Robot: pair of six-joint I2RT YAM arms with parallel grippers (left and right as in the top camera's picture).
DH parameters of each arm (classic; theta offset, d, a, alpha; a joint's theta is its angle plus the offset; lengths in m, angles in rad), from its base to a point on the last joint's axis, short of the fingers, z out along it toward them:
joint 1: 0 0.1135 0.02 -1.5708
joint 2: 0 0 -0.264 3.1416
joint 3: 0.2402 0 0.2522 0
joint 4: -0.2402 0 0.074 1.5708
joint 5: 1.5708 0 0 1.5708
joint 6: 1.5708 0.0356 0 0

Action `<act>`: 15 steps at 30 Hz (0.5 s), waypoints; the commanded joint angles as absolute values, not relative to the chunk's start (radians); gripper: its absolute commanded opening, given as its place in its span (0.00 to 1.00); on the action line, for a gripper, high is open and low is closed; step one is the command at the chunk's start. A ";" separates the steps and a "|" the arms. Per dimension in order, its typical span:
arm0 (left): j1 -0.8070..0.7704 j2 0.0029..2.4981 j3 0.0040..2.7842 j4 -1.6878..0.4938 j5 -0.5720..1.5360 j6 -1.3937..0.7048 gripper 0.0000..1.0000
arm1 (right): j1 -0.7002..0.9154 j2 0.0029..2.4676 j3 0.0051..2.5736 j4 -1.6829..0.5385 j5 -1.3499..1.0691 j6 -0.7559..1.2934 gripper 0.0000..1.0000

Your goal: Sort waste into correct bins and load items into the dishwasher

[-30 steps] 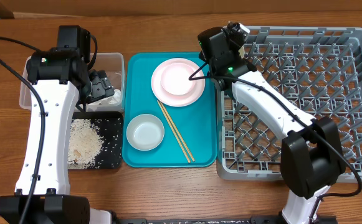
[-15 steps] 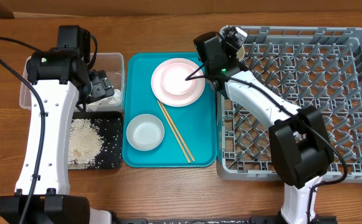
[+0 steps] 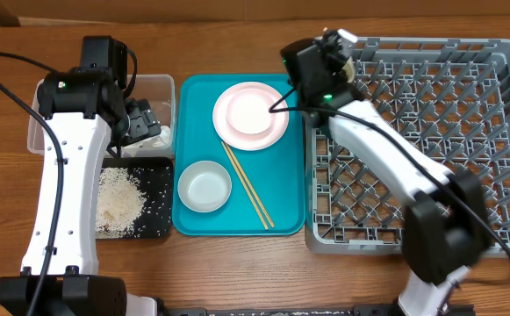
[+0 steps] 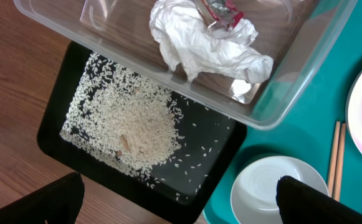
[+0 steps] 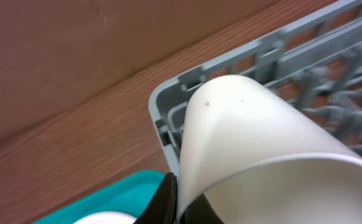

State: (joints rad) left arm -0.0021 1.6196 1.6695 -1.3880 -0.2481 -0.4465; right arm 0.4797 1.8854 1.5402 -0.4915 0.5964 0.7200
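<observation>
My right gripper point(image 5: 182, 200) is shut on the wall of the small white cup point(image 5: 249, 130), one finger inside the rim and one outside. It holds the cup tilted over the far-left corner of the grey dishwasher rack point(image 5: 166, 118). From overhead, the cup point(image 3: 342, 46) shows at the rack's point(image 3: 430, 132) top-left corner. The pink plate point(image 3: 274, 132) carries the pink bowl point(image 3: 247, 110) on the teal tray point(image 3: 281, 211), with the white bowl point(image 3: 204, 186) and chopsticks point(image 3: 247, 186). My left gripper point(image 4: 187, 205) hangs open over the black tray point(image 4: 224, 155) of rice point(image 4: 137, 118).
The clear tub point(image 4: 274, 106) holds the crumpled napkin point(image 4: 199, 46) and red wrapper point(image 4: 221, 9). It stands beside the black tray at the table's left. The rack fills the right side. The teal tray lies between them.
My right gripper has closed onto the cup's wall and shifted slightly right, toward the rack's corner. The left arm has not moved.
</observation>
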 commanded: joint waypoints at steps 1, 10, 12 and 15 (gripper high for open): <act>0.000 1.616 1.680 -1.387 -0.262 -0.450 1.00 | 0.476 1.677 1.545 -0.573 0.575 0.648 0.04; 0.000 1.616 1.680 -1.387 -0.262 -0.450 1.00 | 0.368 1.613 1.537 -0.693 0.067 0.369 0.04; 0.000 1.616 1.680 -1.387 -0.262 -0.450 1.00 | 0.304 1.626 1.522 -0.645 -0.194 0.262 0.04; 0.000 1.616 1.680 -1.387 -0.262 -0.450 1.00 | 0.205 1.657 1.504 -0.582 -0.686 0.071 0.04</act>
